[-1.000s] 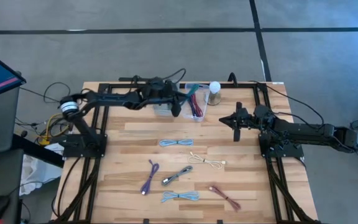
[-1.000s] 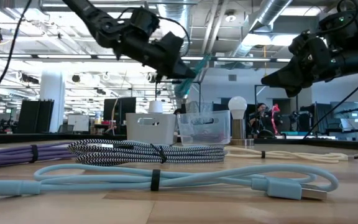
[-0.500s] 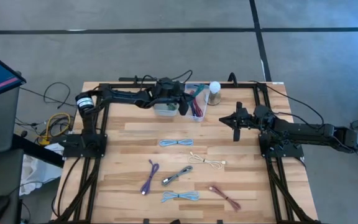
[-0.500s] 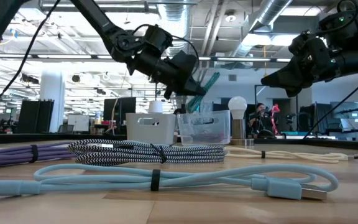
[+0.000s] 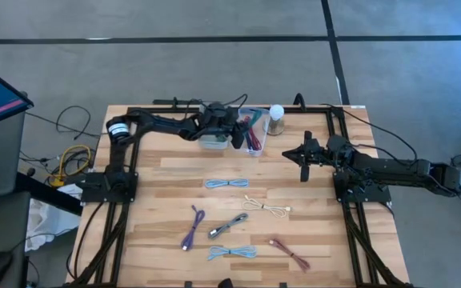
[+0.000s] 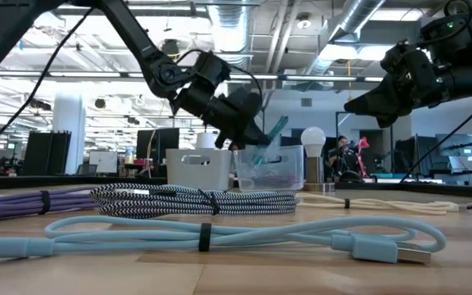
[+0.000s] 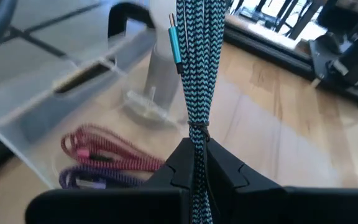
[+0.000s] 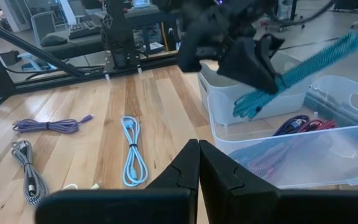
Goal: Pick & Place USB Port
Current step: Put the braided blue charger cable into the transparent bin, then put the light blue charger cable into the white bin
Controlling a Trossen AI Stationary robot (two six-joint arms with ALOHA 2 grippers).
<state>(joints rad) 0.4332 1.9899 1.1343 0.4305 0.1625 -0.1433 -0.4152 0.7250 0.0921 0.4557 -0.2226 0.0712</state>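
Observation:
My left gripper (image 5: pixel 237 138) (image 6: pixel 255 138) (image 7: pixel 197 146) is shut on a teal braided USB cable bundle (image 7: pixel 197 62) (image 6: pixel 272 131) (image 8: pixel 303 68) above a clear plastic bin (image 5: pixel 252 130) (image 6: pixel 269 168) at the table's far side. Red and purple cables (image 7: pixel 104 146) lie in that bin. My right gripper (image 5: pixel 293 154) (image 8: pixel 197 149) waits shut and empty, raised above the table to the right of the bin. My left gripper pinches the teal bundle between its two fingers just below the black tie band (image 7: pixel 198 129). It comes slanting down from the table's left. The bundle runs on along the fingers and past them, lifted clear and tilted. Its lower end (image 6: pixel 259 158) shows behind the bin's clear wall.
A white bin (image 5: pixel 211 142) (image 6: pixel 197 168) stands beside the clear one, and a light bulb on a base (image 5: pixel 277 118) just right of them. Several bundled cables lie mid-table: light blue (image 5: pixel 226 184), cream (image 5: pixel 266 206), purple (image 5: pixel 192 226), black-and-white (image 5: pixel 228 226), dark red (image 5: pixel 289 250).
My left gripper has moved right and down toward the clear bin, still holding the teal bundle. The bundle has sunk from above the bins until its lower end reaches the clear bin's rim.

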